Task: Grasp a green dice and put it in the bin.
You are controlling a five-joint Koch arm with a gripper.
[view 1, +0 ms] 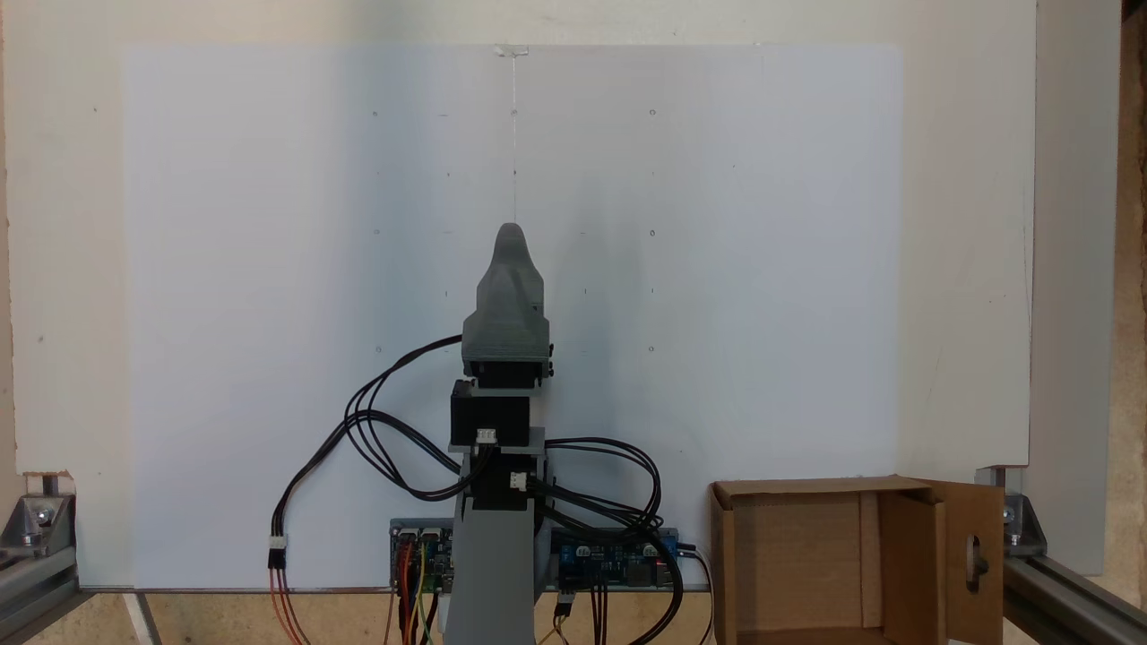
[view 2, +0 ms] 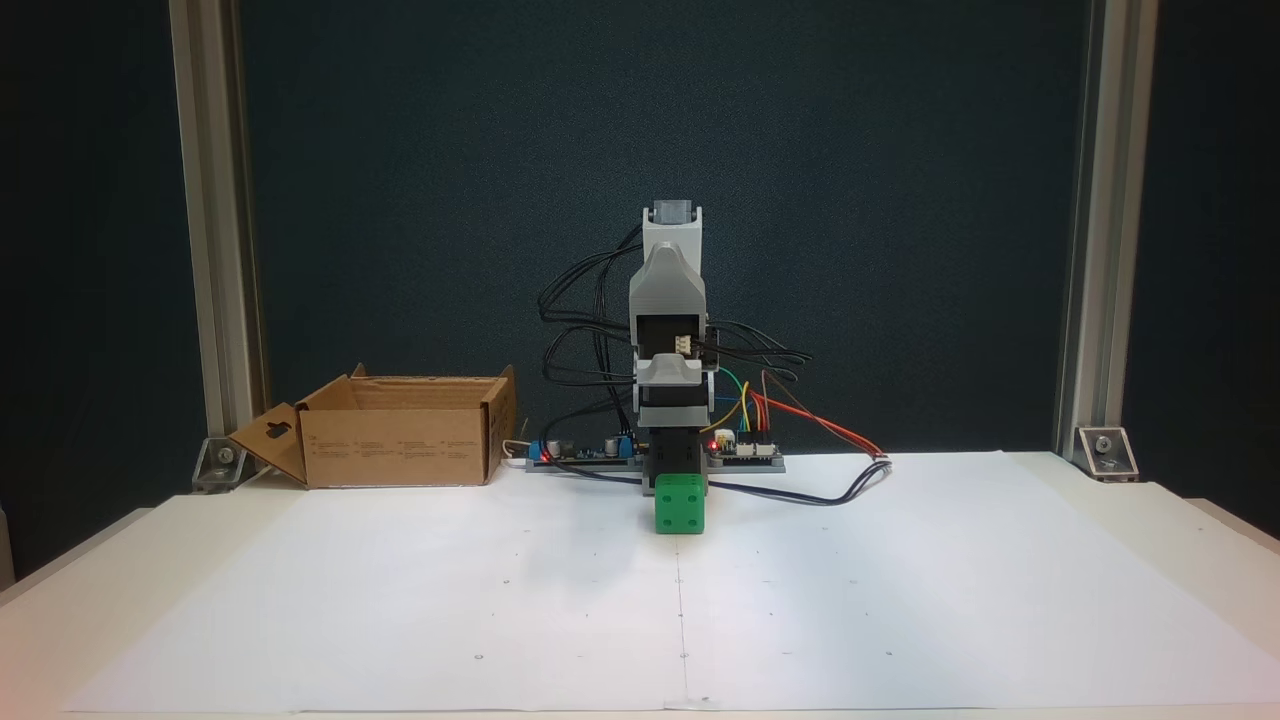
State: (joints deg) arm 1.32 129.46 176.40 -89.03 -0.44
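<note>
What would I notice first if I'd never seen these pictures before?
Probably the green dice: it's the one bright thing in a fixed view, sitting on the white paper right in front of the grey arm. Next, the cardboard bin, open at the top, stands at the left of that view, beside the arm's base.
</note>
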